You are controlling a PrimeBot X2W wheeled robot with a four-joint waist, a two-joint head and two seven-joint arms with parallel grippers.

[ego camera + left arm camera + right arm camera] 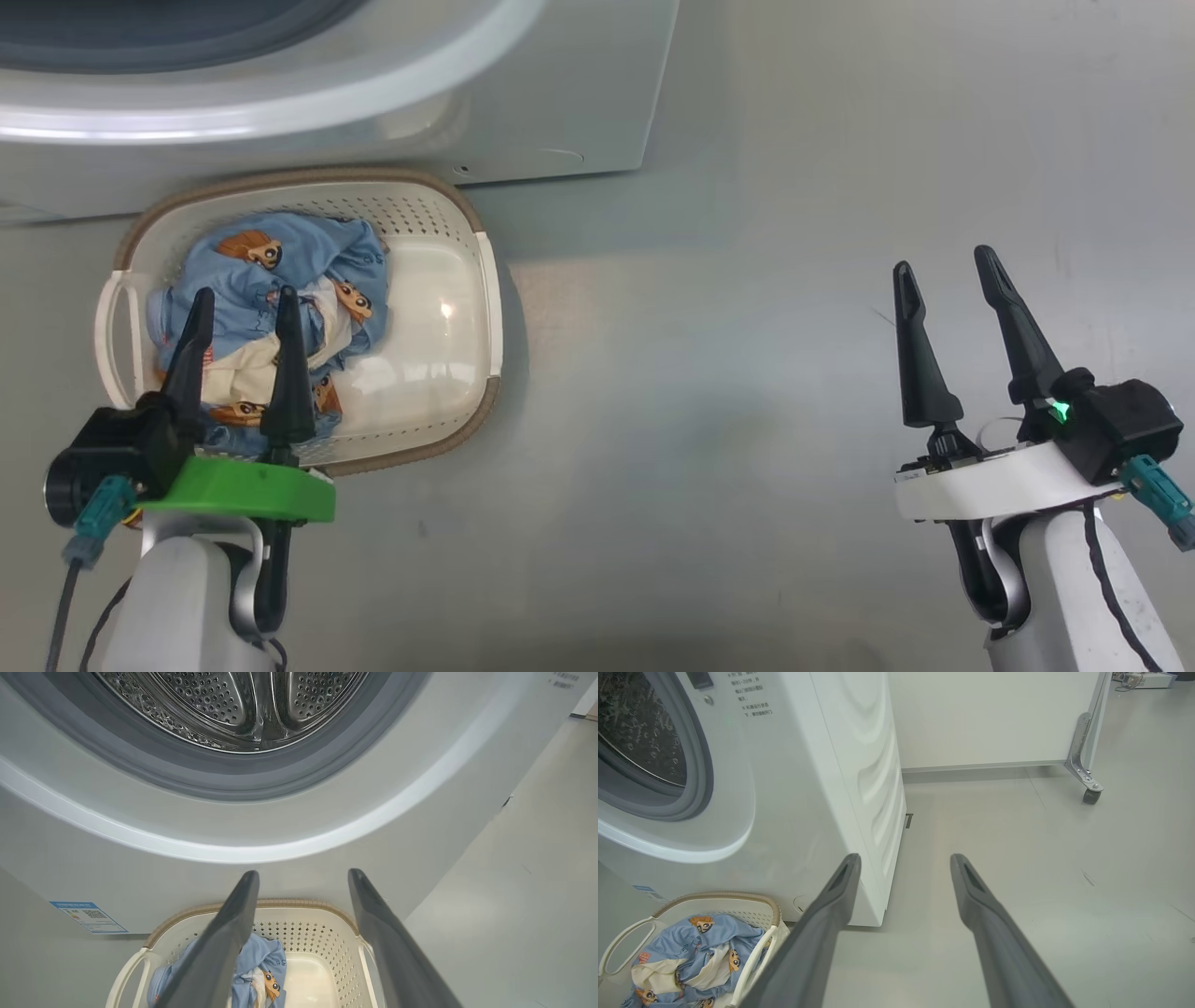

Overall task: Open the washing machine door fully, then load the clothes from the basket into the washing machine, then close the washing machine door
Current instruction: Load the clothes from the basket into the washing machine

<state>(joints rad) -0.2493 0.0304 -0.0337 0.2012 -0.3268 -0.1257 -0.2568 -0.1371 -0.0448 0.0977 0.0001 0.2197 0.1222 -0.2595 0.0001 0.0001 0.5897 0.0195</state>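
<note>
The cream basket (439,233) (322,933) (759,905) stands on the floor right in front of the white washing machine (523,103) (280,826) (808,788). The clothes (280,271) (264,961) (686,956), light blue with orange-brown figures and some cream cloth, lie bunched in its left half. My left gripper (245,301) (302,875) hangs open above the clothes, empty. Over bare floor to the right, my right gripper (945,261) (905,858) is open and empty. The drum (233,704) shows uncovered inside its grey gasket (224,777). The washing machine door is out of view.
Grey floor (747,373) spreads wide to the right of the basket. A white panel on a castor (1090,794) stands behind the machine's right side. A blue label (88,917) marks the machine's lower left corner.
</note>
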